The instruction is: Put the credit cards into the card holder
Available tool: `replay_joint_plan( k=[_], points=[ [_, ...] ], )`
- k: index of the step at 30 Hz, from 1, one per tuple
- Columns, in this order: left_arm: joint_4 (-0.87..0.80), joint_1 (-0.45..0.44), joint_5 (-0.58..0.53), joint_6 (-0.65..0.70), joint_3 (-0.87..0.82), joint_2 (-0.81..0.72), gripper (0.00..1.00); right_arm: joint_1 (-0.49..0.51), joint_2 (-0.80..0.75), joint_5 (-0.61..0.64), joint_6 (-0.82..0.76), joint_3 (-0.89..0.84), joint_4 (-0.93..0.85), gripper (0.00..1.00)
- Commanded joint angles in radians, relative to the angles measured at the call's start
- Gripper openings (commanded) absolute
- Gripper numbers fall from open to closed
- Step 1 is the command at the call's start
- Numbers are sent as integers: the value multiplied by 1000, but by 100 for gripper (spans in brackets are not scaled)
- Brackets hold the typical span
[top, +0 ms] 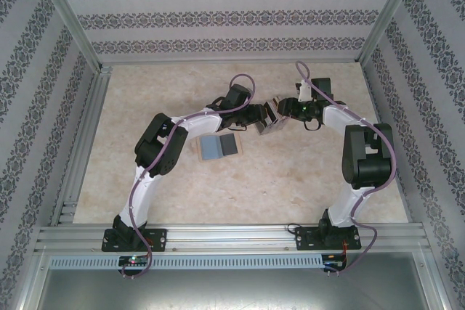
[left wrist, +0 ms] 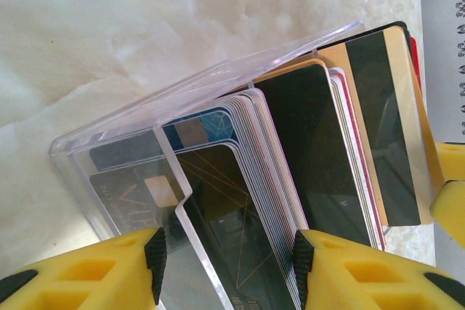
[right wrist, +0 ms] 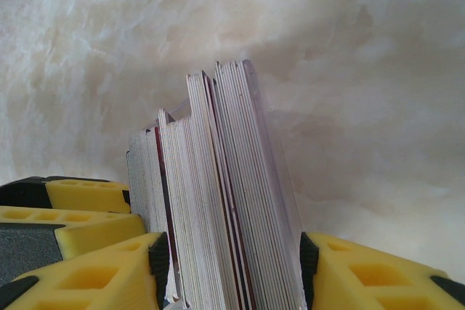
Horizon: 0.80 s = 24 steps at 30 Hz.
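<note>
Left wrist: left gripper (left wrist: pixel 229 268) clamped on clear card holder (left wrist: pixel 123 136) (cards (left wrist: pixel 320 143) fanned inside); right wrist: right gripper (right wrist: pixel 234 270) part open at the cards, seen edge-on.

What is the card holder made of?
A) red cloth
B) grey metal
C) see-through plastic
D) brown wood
C: the card holder is clear, so the cards in it show straight through its wall.
</note>
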Motion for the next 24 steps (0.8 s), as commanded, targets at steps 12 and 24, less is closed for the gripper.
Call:
replay_joint_plan(
  k=[12,24],
  points=[
    [2,-13,16,-15,32,23,52,18,-41,-57,-7,9,10,53],
    [1,-14,16,-15,32,26,52,16,-69,-67,-1,-1,15,53]
  ],
)
